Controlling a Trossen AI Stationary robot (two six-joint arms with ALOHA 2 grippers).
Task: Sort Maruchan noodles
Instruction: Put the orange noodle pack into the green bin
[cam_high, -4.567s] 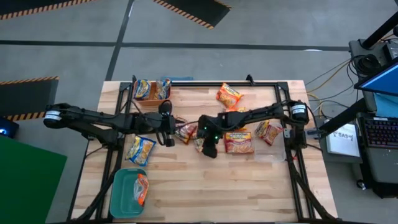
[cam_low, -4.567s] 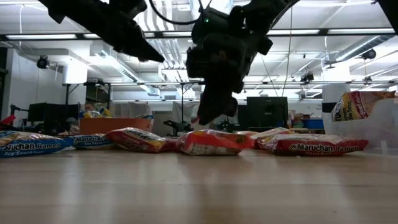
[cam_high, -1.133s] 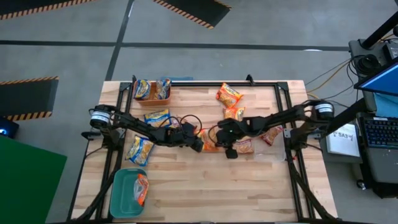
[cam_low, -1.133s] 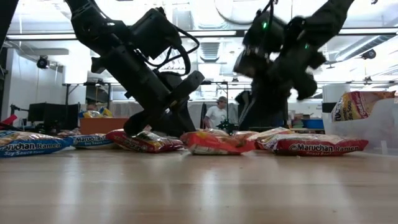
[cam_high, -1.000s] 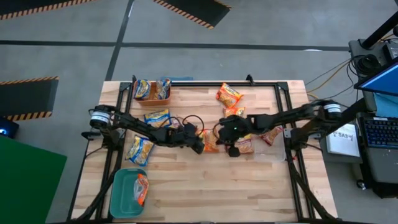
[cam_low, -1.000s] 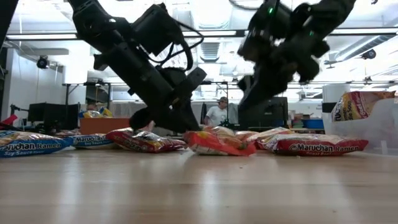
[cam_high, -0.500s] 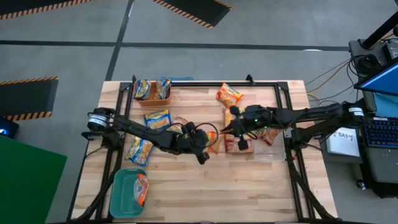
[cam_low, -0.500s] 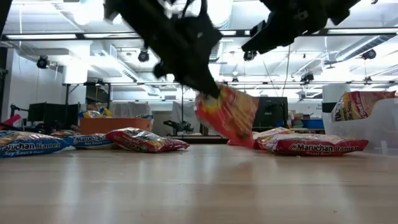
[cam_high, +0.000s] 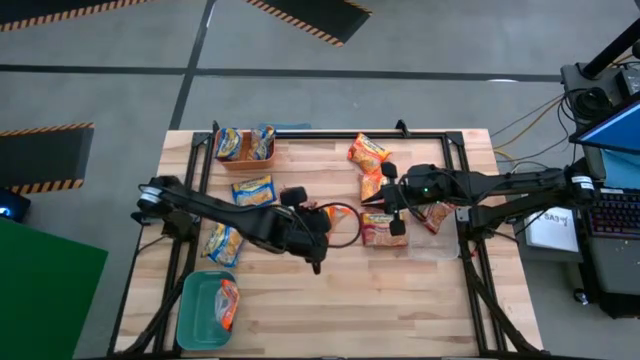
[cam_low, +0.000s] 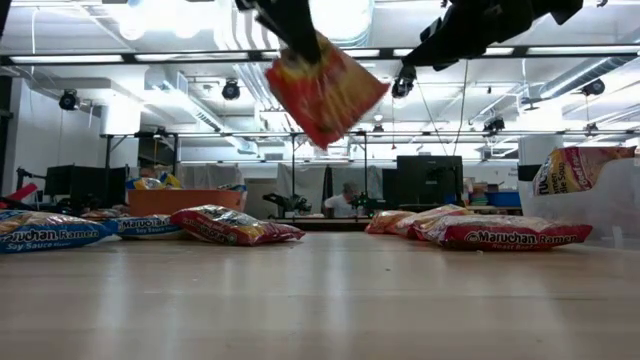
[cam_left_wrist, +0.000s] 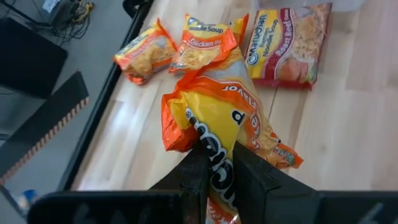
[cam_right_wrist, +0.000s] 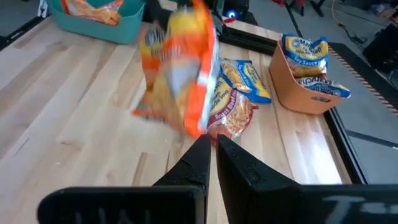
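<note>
My left claw (cam_left_wrist: 216, 163) is clamped on an orange packet (cam_left_wrist: 217, 109), lifted clear of the desk (cam_high: 400, 300) near its middle. Right claw (cam_right_wrist: 211, 149) has fingers pressed together w/ nothing between, hanging above the red packet (cam_high: 383, 230), just right of the lifted one. Containers: orange bin (cam_high: 244, 150) at the desk's back-left corner holds blue-yellow packets; teal bin (cam_high: 200, 310) at front-left corner holds one orange packet. More packets lie loose across the mid and back desk, incl. a blue-yellow one (cam_high: 253, 189) beside the orange bin. Front half of the desk, right of the teal bin, is bare wood up to the black frame rail (cam_high: 480, 290).
</note>
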